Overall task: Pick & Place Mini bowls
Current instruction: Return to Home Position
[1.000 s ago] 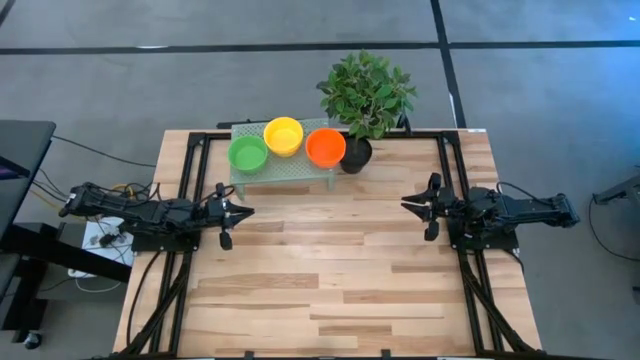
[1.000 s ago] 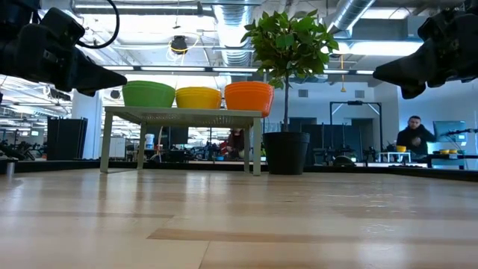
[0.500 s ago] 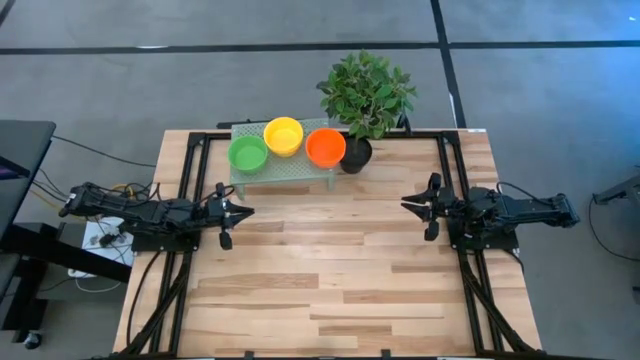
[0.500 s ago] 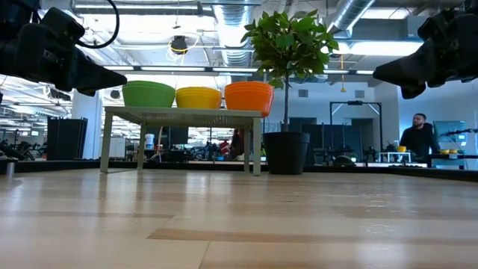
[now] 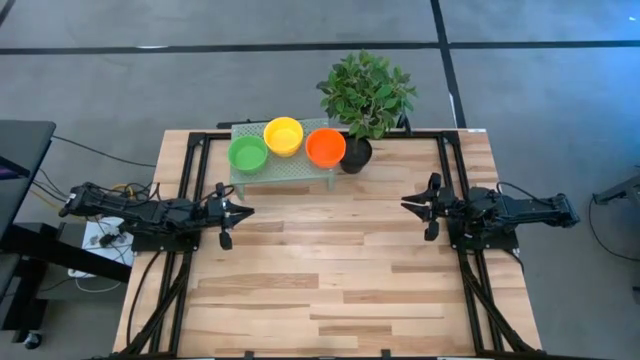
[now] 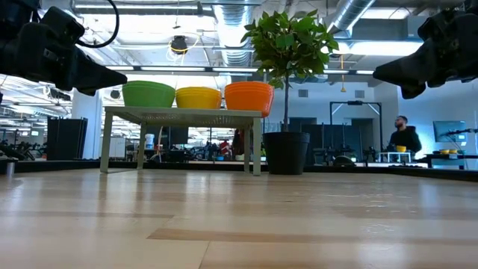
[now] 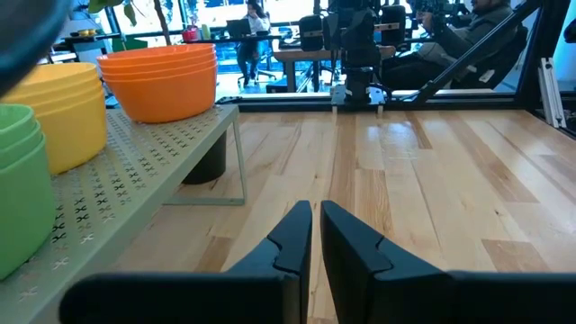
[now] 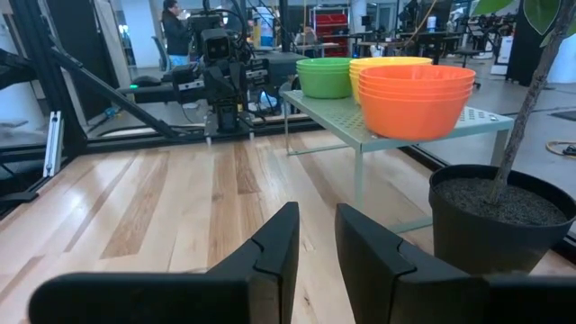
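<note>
The mini bowls stand in three stacks on a pale green perforated stand (image 5: 290,166) at the table's far side: green (image 5: 247,153), yellow (image 5: 283,135) and orange (image 5: 325,147). In the low view they show as green (image 6: 149,93), yellow (image 6: 198,97) and orange (image 6: 249,96). My left gripper (image 5: 248,211) hovers above the table's left part, pointing right, its fingers (image 7: 316,216) shut and empty. My right gripper (image 5: 405,206) hovers above the right part, pointing left, with a narrow gap between its fingers (image 8: 317,220) and nothing in it. Both are well short of the stand.
A black pot (image 5: 355,155) with a leafy plant (image 5: 365,95) stands on the table right beside the stand's right end, next to the orange stack. Bare wooden tabletop (image 5: 330,270) lies between and in front of the grippers. A person (image 6: 403,134) is in the room behind.
The arms and the bowls have kept still. Only the person in the room behind the table has shifted position.
</note>
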